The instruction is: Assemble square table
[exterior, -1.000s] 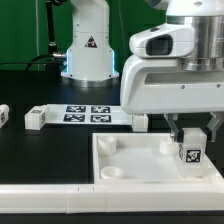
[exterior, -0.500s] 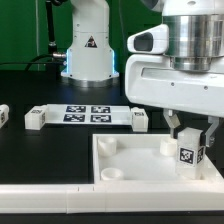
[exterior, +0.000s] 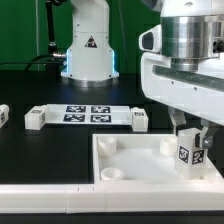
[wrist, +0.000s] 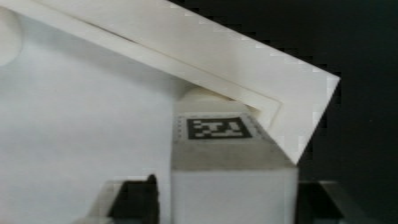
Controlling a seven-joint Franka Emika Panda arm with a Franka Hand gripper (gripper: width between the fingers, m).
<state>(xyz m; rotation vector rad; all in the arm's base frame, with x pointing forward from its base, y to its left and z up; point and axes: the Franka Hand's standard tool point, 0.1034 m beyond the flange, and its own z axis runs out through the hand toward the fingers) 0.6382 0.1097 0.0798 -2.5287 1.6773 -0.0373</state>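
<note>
Blocky white leg (exterior: 187, 156) in claw (exterior: 191, 148) above rimmed tabletop (exterior: 100, 160)

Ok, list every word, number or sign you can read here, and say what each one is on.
No words or numbers are readable.
A triangular warning sign, symbol too blurred to read: on the white robot base.
The black-and-white square tags, patterns not text: on the flat white marker board and the held white plastic block leg.

Dark claw (wrist: 228, 205) grips white plastic block leg (wrist: 228, 175), black-white tag (wrist: 219, 128) facing camera, at raised corner rim of white plastic tabletop (wrist: 214, 60); black bench (wrist: 347, 40) beyond.
</note>
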